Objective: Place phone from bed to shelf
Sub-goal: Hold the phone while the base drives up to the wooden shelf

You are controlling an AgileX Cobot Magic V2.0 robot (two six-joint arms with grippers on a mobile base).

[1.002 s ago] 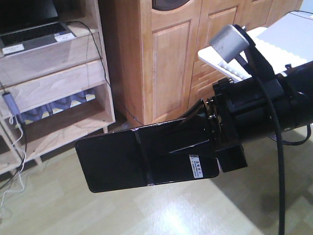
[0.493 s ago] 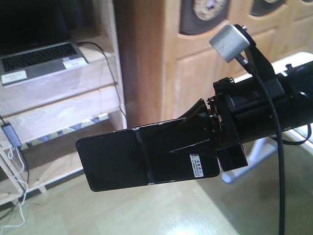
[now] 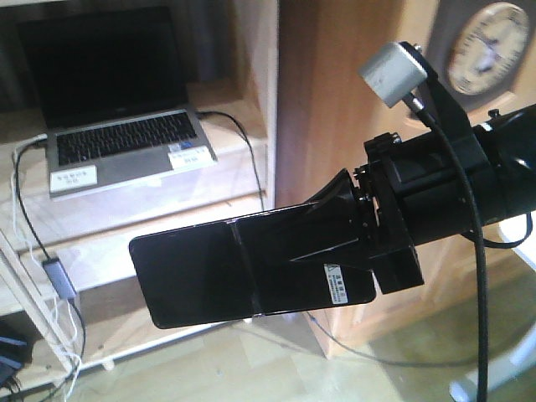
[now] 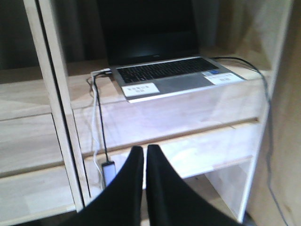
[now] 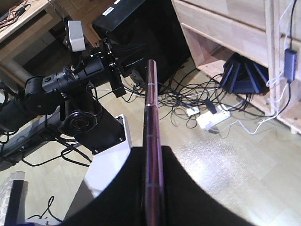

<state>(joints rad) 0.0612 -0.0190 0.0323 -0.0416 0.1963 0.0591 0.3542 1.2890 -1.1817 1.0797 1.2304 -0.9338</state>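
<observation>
The right pincer (image 3: 289, 243) grips the phone (image 3: 201, 276). The front view shows the phone broadside, and the right wrist view shows it edge-on between the fingers. The left wrist view shows the left pincer (image 4: 145, 151) closed and empty, with the shelf (image 4: 197, 117) and laptop (image 4: 169, 77) ahead of it.

The right gripper (image 3: 293, 243) extends from the right edge and clamps the phone (image 3: 188, 280), whose glossy face is turned toward the camera. The phone's crease runs upright across its middle, and a white sticker (image 3: 337, 285) sits near the gripped end. Behind it stands the shelf (image 3: 167, 239), with an open laptop (image 3: 126, 155), screen dark, on an upper tier. A grey camera (image 3: 391, 73) tops the wrist, and its black cable (image 3: 480, 276) runs down. A clock face (image 3: 494, 52) shows at the upper right.
</observation>
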